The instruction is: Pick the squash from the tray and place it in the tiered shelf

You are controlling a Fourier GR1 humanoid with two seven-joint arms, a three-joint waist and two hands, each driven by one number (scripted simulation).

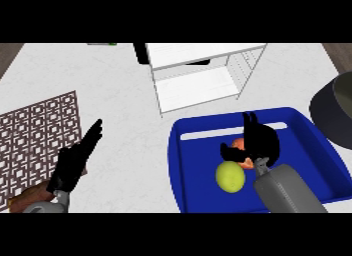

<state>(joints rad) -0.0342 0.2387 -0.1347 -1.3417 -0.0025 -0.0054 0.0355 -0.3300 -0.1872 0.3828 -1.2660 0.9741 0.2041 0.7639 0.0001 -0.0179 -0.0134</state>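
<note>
The blue tray [191, 165] lies at the right front of the counter. My right hand [260, 139] is down inside it, its thumb and fingers curled round an orange squash [240, 144] that is mostly hidden under the palm. A yellow-green oval fruit [231, 176] lies in the tray just in front of and left of that hand, apart from it. The white tiered shelf [197, 82] stands behind the tray, its shelves facing me. My left hand [77, 162] rests open at the left, fingers straight, pointing away from me.
A brown patterned mat [31, 135] covers the counter's left part, next to my left hand. A dark round pot [345, 112] stands at the right edge, close to the tray's far right corner. A small brown object [24, 201] lies by my left wrist.
</note>
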